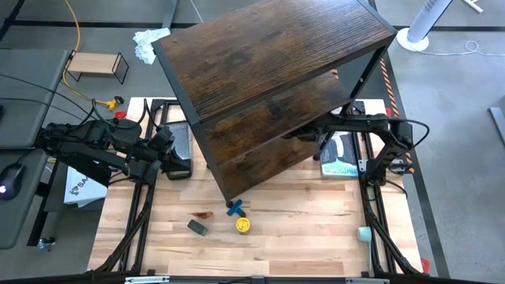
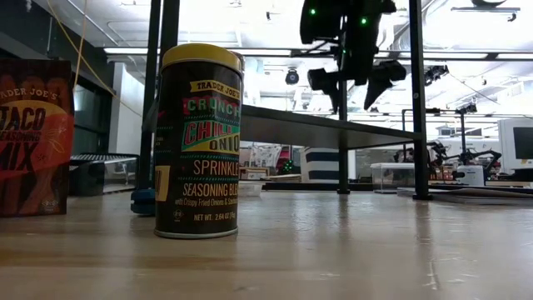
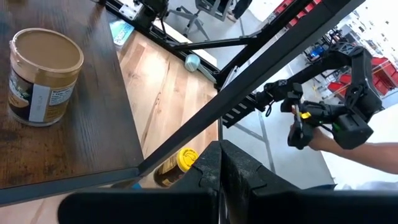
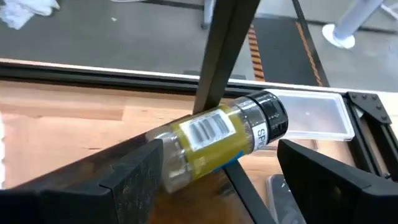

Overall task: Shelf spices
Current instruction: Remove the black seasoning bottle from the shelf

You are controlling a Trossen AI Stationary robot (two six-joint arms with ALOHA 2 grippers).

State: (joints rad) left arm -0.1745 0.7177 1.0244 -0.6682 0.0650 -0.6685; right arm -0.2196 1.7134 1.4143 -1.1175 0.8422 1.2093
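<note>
So the black-lidded clear jar (image 4: 217,134) of yellow spice lies tipped on the dark wood three-tier shelf (image 1: 260,71), between the right gripper's (image 4: 217,168) spread fingers, a black frame post right behind it. A tan-lidded jar (image 3: 43,74) stands upright on another board. Yellow-lidded tin (image 2: 200,142), dark grey box (image 1: 196,227) and reddish packet (image 2: 33,137) sit on the wooden surface (image 1: 300,229). Left gripper (image 3: 221,180) waits, fingers pressed together.

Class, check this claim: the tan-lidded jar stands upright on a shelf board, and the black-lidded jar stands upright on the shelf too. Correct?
Not quite. The black-lidded jar lies on its side, as the right wrist view shows. The tan-lidded jar does stand upright on a shelf board.
</note>
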